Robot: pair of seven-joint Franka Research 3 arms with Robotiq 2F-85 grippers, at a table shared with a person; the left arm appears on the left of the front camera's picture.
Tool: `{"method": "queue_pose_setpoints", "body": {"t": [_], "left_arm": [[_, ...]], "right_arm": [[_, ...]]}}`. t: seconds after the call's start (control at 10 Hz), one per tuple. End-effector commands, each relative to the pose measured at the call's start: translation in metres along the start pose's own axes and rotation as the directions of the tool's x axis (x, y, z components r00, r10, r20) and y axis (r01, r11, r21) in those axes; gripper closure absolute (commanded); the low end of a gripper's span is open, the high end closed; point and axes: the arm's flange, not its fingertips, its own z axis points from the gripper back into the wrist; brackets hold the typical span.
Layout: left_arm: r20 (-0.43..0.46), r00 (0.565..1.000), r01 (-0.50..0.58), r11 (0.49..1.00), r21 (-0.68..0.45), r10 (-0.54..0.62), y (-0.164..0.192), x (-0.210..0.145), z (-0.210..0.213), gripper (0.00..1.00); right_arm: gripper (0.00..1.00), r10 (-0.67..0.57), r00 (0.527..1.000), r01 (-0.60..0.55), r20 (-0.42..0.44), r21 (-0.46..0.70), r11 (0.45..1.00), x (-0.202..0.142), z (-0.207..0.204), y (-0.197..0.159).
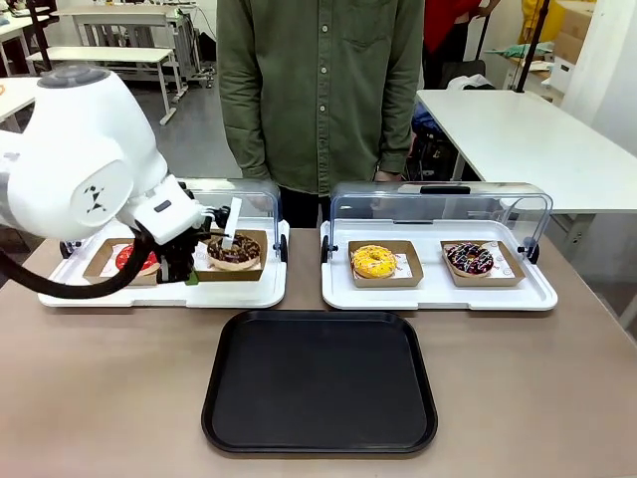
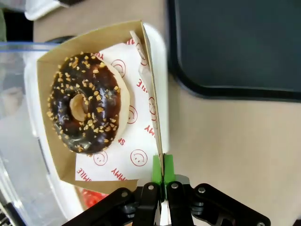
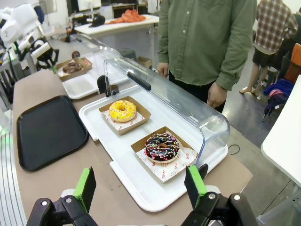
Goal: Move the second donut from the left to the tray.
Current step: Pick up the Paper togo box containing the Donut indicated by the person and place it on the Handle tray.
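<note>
Left wrist view: the left end effector (image 2: 162,165) is clamped together on the near wall of the box (image 2: 153,94), green pads pinching the thin cardboard edge between them. The donut (image 2: 87,102), chocolate-iced with light sprinkles, lies in that box ahead of the fingers and off to their left, resting on the printed paper liner. The pinched wall runs straight away from the fingers, so the box's grasped edge lines up with them. The tray (image 2: 235,42) lies on the opposite side of that wall, to the fingers' right, across a strip of bare surface (image 2: 225,141); the move, as I judge it, is a lift and a carry sideways to that side. In the front view the left end effector (image 1: 184,261) sits at the box's left corner, with the tray (image 1: 318,383) nearer the camera. The right end effector (image 3: 141,186) stands wide apart, holding nothing, well away from the donut, so the left arm is the nearer.

In the front view a green pad shows at the grip itself. A red patch (image 2: 91,197) beside the fingers is cut off and hard to identify from the wrist.
</note>
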Motion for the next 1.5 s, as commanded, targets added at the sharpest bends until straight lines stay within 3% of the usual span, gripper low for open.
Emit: {"method": "queue_pose_setpoints", "body": {"t": [0.0,0.4,0.7,1.0,1.4], "left_arm": [[0.025,0.999,-0.035,0.999,0.003,0.035,-0.030,0.010,0.004,0.98],[0.050,0.996,-0.073,0.997,0.006,0.073,-0.090,0.055,0.007,0.98],[0.065,0.998,-0.018,1.000,0.012,0.017,-0.123,0.094,-0.007,0.98],[0.065,0.996,0.058,0.998,-0.025,-0.056,-0.148,0.126,-0.028,0.98],[0.036,0.997,0.067,0.997,-0.033,-0.065,-0.168,0.141,-0.046,0.98]], "right_arm": [[0.00,0.029,0.999,-0.028,0.035,-0.012,1.000,0.001,-0.001,-0.002],[0.00,0.029,0.999,-0.028,0.035,-0.012,1.000,0.001,-0.001,-0.002],[0.00,0.029,0.999,-0.028,0.035,-0.012,1.000,0.001,-0.001,-0.002],[0.00,0.029,0.999,-0.028,0.035,-0.012,1.000,0.001,-0.001,-0.002],[0.00,0.029,0.999,-0.028,0.035,-0.012,1.000,0.001,-0.001,-0.002]]}}
